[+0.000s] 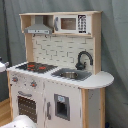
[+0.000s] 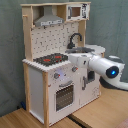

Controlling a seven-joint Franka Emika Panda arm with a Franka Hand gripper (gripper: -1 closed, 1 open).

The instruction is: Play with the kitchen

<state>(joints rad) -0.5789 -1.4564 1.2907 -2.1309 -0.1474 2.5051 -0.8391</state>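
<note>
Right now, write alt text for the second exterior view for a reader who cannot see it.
A white and light-wood toy kitchen stands on a wooden tabletop, with a white robot arm reaching in from the second exterior view's right toward its front. The kitchen has a black-red hob, black faucet, grey hood and oven door.

We see a grey curtain [image 1: 114, 60] filling the backdrop from nine to three o'clock; at six o'clock, a light wooden tabletop [image 2: 30, 118]; even, soft light.
</note>
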